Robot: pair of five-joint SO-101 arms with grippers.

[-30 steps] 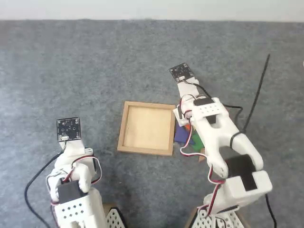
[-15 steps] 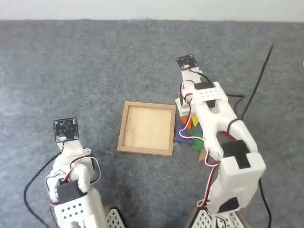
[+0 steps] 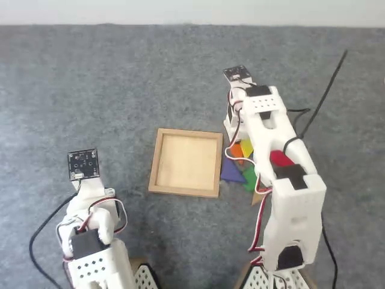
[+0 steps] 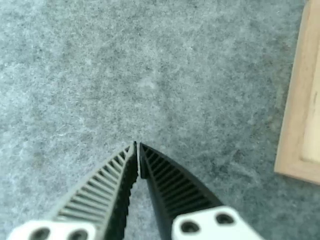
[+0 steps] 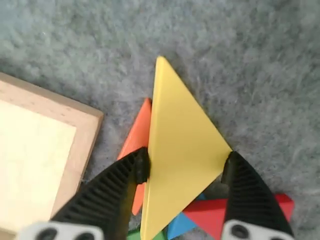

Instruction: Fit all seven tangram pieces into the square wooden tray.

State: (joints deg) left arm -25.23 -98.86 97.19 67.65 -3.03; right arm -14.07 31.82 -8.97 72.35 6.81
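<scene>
The square wooden tray lies mid-table with nothing in it; its corner and one side show in the wrist views. My right gripper is shut on a yellow triangle, one finger on each slanted edge. Under the triangle lie an orange piece, a red piece and a blue piece. From above, orange, purple and green pieces sit right of the tray, partly under the right arm. My left gripper is shut over bare carpet, left of the tray.
Grey carpet covers the table. A brown piece pokes out beside the right arm. A black cable runs at the far right. The left arm stays near the front edge.
The right arm has stretched out farther from its base over the pile of pieces beside the tray. The left arm has barely shifted.
</scene>
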